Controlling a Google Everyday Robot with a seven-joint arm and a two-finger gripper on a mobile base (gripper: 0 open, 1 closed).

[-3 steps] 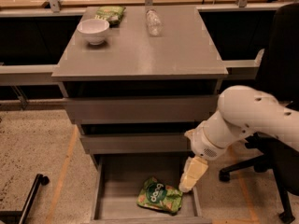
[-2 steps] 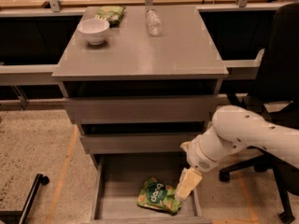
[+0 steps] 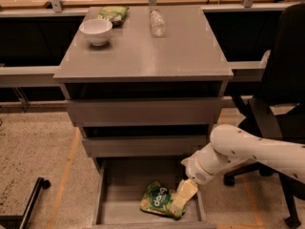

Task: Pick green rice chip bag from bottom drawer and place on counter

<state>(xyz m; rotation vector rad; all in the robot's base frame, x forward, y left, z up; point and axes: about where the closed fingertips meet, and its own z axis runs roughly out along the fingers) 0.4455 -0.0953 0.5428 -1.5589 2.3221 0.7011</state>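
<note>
In the open bottom drawer [image 3: 123, 185], toward 5 o'clock on its flat grey floor, lies the green rice chip bag [image 3: 157, 198], logo side up and crumpled. It is the only thing in the drawer. At the bag's 3 o'clock edge the gripper [image 3: 184, 194] reaches down into the drawer, its cream tip overlapping the bag's right side. Whether it is open, closed or holding the bag cannot be told. The white arm [image 3: 248, 151] runs from the gripper out toward 3 o'clock, crossing above the drawer's right wall.

Above the drawer, the middle drawer [image 3: 145, 145] and top drawer [image 3: 143, 111] are shut. The counter [image 3: 143, 56] over them carries a white bowl [image 3: 96, 31] at 10 o'clock, a pale green bag [image 3: 113, 14] at 11 o'clock by the back edge, and a clear plastic bottle [image 3: 157, 23] lying at 12 o'clock.

A black office chair [image 3: 286, 80] stands at 3 o'clock of the cabinet, behind the arm. A black wheeled leg [image 3: 33, 197] rests on the speckled floor at 8 o'clock.
</note>
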